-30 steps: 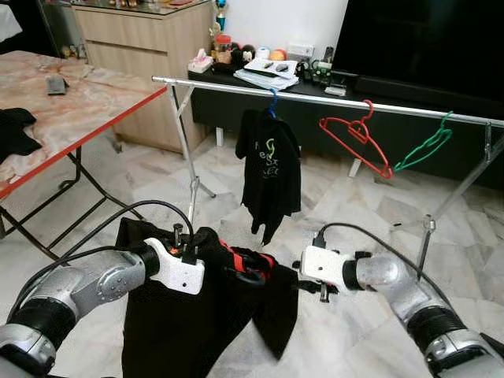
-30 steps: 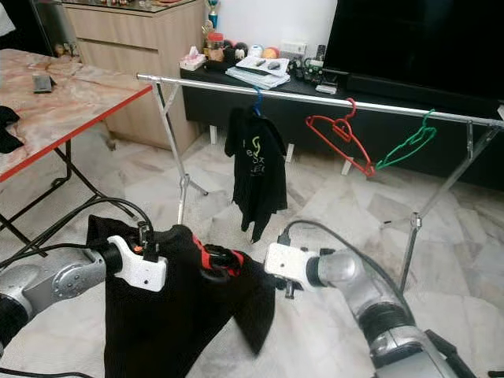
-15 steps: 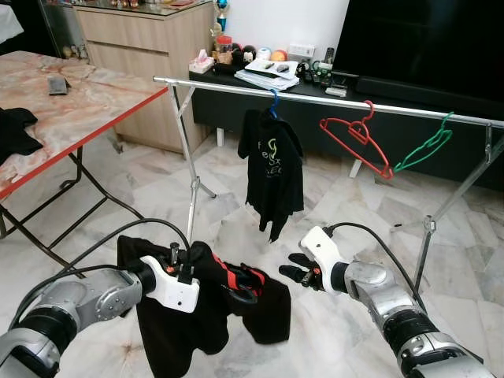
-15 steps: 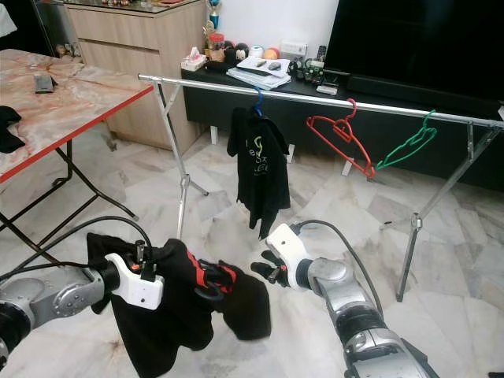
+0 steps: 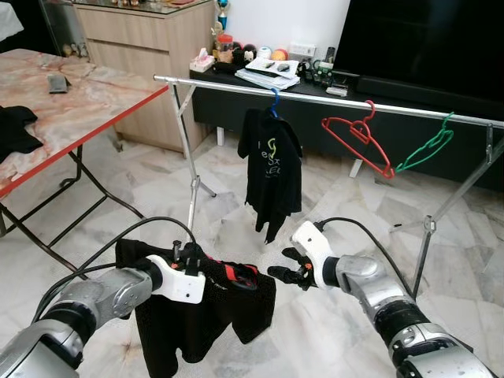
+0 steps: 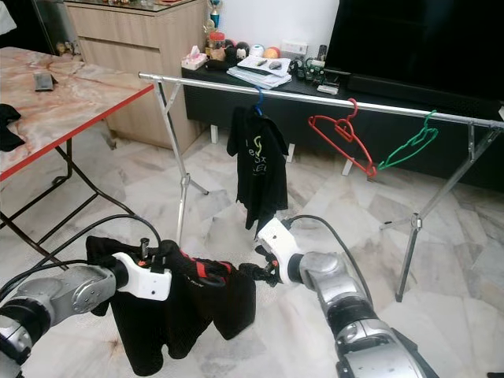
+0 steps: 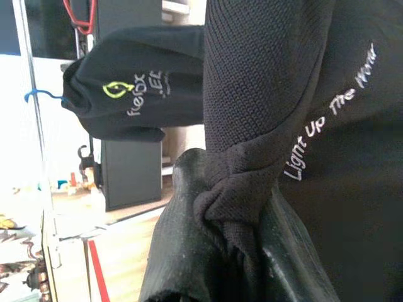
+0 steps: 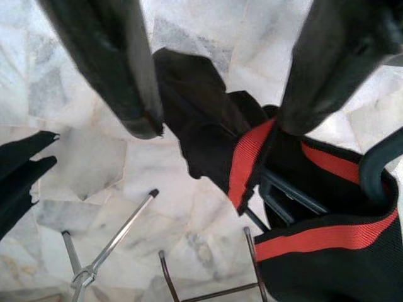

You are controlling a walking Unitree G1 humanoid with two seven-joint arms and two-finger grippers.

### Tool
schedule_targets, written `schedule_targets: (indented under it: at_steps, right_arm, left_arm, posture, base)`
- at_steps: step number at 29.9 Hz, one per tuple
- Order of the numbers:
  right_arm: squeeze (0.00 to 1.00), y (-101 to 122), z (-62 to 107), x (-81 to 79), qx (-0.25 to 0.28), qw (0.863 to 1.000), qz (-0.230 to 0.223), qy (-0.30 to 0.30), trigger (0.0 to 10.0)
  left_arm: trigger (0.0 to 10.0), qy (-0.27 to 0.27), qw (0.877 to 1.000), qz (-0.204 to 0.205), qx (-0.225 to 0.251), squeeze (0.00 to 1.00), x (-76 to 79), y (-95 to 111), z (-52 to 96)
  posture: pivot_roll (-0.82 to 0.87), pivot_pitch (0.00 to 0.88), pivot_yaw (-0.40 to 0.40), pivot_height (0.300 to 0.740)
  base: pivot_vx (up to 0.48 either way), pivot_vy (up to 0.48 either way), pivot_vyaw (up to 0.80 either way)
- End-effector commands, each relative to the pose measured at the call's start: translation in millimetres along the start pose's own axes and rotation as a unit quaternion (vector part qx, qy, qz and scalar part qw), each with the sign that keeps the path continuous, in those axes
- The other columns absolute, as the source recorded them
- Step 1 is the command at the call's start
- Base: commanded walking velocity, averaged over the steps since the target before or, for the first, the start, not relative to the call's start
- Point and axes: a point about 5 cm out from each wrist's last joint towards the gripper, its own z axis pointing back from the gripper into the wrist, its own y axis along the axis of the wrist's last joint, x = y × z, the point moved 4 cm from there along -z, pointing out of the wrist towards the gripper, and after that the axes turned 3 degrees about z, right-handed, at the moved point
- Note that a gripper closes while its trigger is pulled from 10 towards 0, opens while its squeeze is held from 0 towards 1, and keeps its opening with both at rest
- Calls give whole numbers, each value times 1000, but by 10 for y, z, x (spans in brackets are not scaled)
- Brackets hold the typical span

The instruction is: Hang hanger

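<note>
Having let go a moment ago, the right gripper hovers fingers apart beside the black shirt on its hanger, pinched by the left gripper well below the rail, so hanging remains undone.

The rail is the landmark: a shirt hangs from it left of two bare hangers. The worktop lies to its left, a cabinet behind it.
</note>
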Motion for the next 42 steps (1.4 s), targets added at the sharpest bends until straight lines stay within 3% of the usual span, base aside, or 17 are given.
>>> schedule_targets:
  at_steps: [1,10,20,31,42]
  right_arm:
    - [0,16,-17,40,-16,1000,7,-20,10000]
    - [0,71,-83,47,13,997,-55,-55,10000]
    - [0,178,-80,76,48,994,-84,-61,10000]
    - [0,62,-124,8,8,997,-61,-54,10000]
    - [0,-65,-106,44,-27,996,-28,-78,10000]
  left_arm:
    - [10000,11,1000,-8,3,0,-157,14,-43]
    - [10000,21,1000,-12,19,0,-274,112,-105]
    - [10000,21,999,-11,29,0,-285,180,-138]
    - [10000,35,998,-11,46,0,-409,277,-172]
    - [10000,39,998,-12,52,0,-459,307,-166]
  posture:
    - [106,45,-94,740]
    - [116,38,-98,740]
    - [119,35,-100,740]
    - [128,44,-105,740]
    - [131,49,-108,740]
  base:
    - [0,0,0]
    - [0,0,0]
    - [0,0,0]
    - [0,0,0]
    - [0,0,0]
